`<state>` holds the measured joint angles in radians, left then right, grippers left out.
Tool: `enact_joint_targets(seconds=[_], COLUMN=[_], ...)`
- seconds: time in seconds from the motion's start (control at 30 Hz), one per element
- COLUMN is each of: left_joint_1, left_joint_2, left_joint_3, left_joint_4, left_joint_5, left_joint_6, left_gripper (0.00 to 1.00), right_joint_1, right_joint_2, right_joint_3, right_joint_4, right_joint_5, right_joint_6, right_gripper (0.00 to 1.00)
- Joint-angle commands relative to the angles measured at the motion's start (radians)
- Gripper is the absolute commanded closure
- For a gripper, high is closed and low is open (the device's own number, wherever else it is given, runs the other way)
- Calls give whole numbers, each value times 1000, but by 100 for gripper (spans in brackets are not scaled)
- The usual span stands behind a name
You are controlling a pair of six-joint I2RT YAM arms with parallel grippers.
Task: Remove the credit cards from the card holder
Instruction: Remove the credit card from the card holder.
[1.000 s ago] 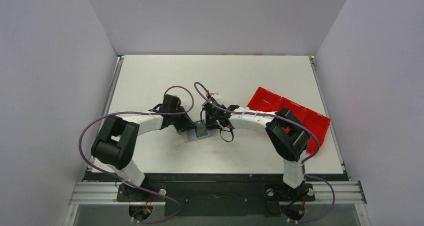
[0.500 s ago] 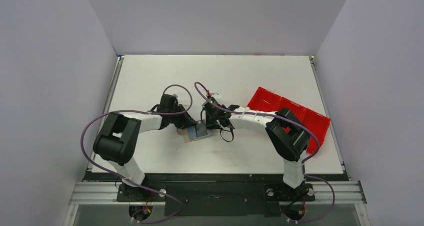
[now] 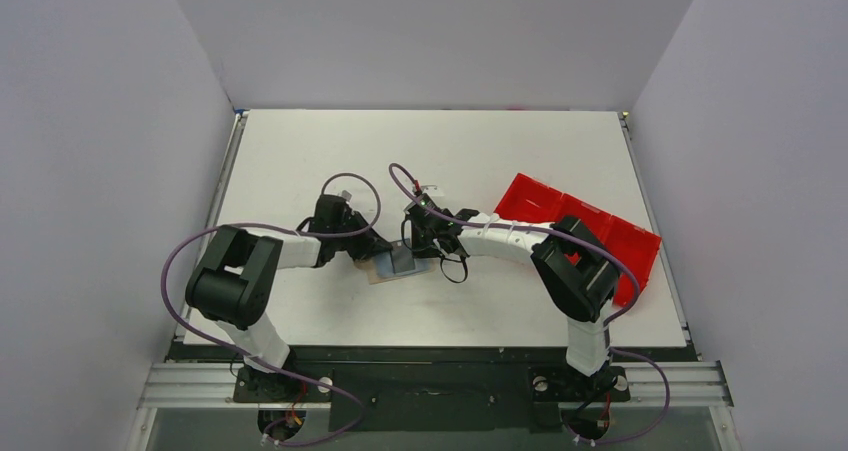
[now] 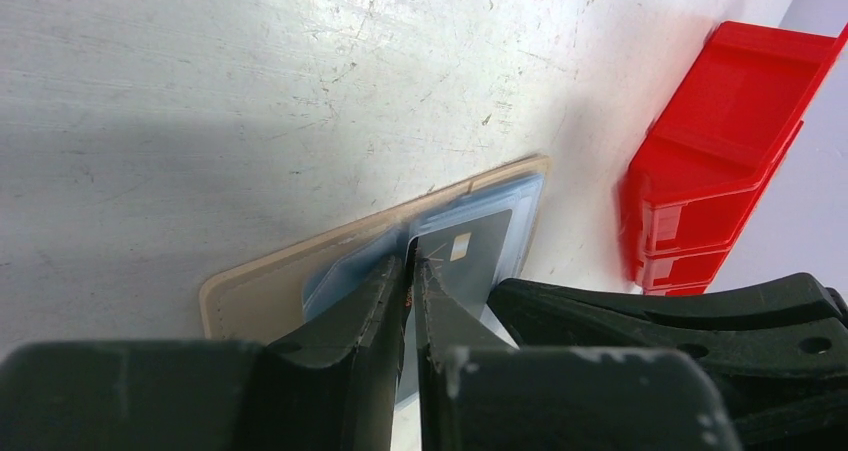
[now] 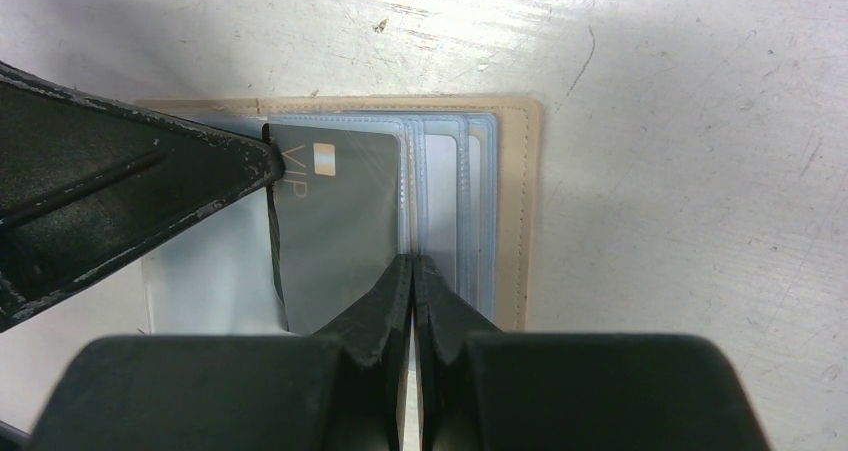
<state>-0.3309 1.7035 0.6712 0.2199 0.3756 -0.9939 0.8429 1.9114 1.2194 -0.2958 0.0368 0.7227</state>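
- The left fingers [image 4: 410, 259] are pinching the top corner of the grey credit card [image 5: 335, 231], with only a thin slit showing between them. With so shallow a bite, the card is at risk of slipping free when pulled.
- The card holder [image 5: 527, 221] is lying open on the counter [image 5: 700, 121] between the two arms, with pale blue edges showing in its clear sleeves [image 5: 445, 211]. If the hold-down gives way, the whole holder is likely to drag along with the card.
- The right fingers [image 5: 412, 267] are pressing together, and their tips are bearing down on the sleeves just beside the grey card. If they drift onto the card, they would be jamming it in place.
- Both arms are reaching inward and low, with wrists tipping down at the holder. The red tray [image 3: 600, 231] is sitting well apart to the right.
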Motion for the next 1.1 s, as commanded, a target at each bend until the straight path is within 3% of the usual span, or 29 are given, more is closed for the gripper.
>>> enact_joint_targets(seconds=[0.0, 0.6, 1.07], left_joint_1=[-10, -2, -2], left_joint_2=[2, -19, -23], left_joint_3=[-32, -108, -145], left_joint_4=[73, 238, 289], left_joint_5=[37, 134, 171], left_joint_6=[-17, -63, -65], left_gripper=[94, 98, 91], right_joint_1=[-19, -30, -30], right_joint_2=[79, 95, 103], right_joint_3=[-35, -27, -26], right_joint_4=[-98, -112, -111], right_joint_5=[50, 88, 88], right_joint_6=[-25, -25, -24], right_gripper=[100, 100, 100])
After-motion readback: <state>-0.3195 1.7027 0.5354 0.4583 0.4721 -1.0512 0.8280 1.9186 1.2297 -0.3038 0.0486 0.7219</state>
